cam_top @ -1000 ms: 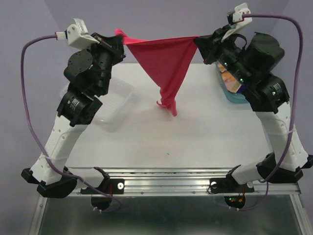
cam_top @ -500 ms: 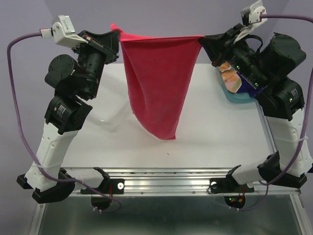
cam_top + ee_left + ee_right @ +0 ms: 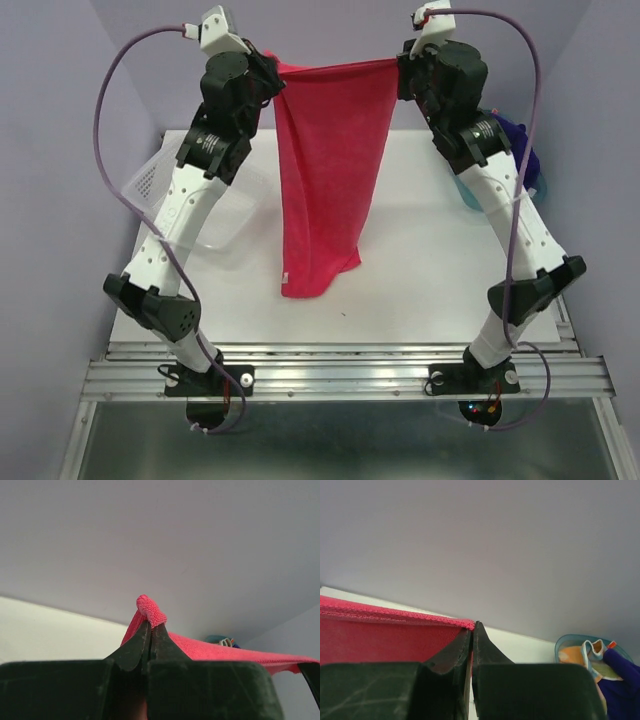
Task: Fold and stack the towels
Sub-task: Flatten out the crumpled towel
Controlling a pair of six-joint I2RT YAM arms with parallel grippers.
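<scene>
A bright pink-red towel (image 3: 328, 170) hangs as a long sheet high over the table, stretched between both arms, its lower end (image 3: 305, 285) near the tabletop. My left gripper (image 3: 274, 72) is shut on its left top corner (image 3: 150, 610). My right gripper (image 3: 398, 68) is shut on the right top corner (image 3: 465, 624). In the teal tray (image 3: 568, 641) at the right lie the orange towel (image 3: 572, 656) and the dark purple-blue towel (image 3: 620, 677); the top view shows only the purple-blue towel (image 3: 520, 135) behind the right arm.
A white perforated basket (image 3: 150, 180) sits at the table's left, partly behind the left arm. The white table (image 3: 420, 270) stretches under the hanging towel. A purple-grey wall (image 3: 330, 30) stands close behind both grippers.
Both arms have moved down and drawn closer together, lowering the pink-red towel. It went from a bunched triangle to a long flat sheet hanging down.
</scene>
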